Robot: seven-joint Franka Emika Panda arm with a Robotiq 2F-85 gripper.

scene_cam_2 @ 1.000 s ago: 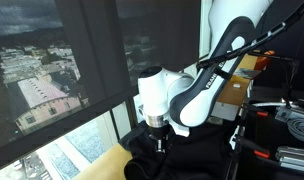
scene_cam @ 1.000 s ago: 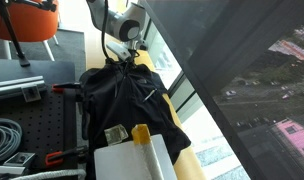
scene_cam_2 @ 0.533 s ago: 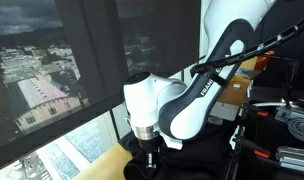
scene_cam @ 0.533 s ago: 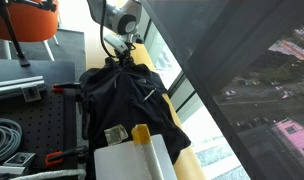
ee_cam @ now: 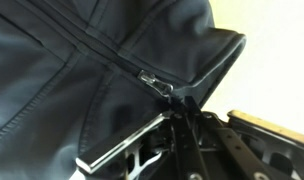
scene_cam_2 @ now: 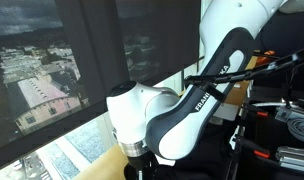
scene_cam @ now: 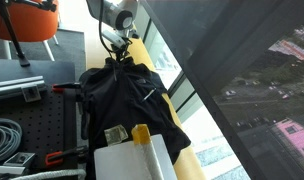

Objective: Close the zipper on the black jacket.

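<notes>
The black jacket [scene_cam: 127,100] lies spread on the yellowish table [scene_cam: 182,125] by the window. In the wrist view the jacket [ee_cam: 62,80] fills much of the frame, with its zipper line running diagonally to a silver zipper pull [ee_cam: 155,82]. My gripper [ee_cam: 178,106] is shut, its fingertips pinched together at the pull near the jacket's collar edge. In an exterior view the gripper [scene_cam: 117,57] is at the far end of the jacket. In an exterior view the arm's white body [scene_cam_2: 142,115] hides most of the jacket, and the bottom edge cuts off the gripper.
A white box [scene_cam: 127,160] with a yellow piece on it stands at the jacket's near end. A black perforated board [scene_cam: 32,120] with cables [scene_cam: 4,135] and a red clamp [scene_cam: 62,88] lies beside the jacket. The window glass [scene_cam: 222,60] runs close along the table.
The arm has moved along the jacket toward its far collar end, with the gripper staying shut at the zipper.
</notes>
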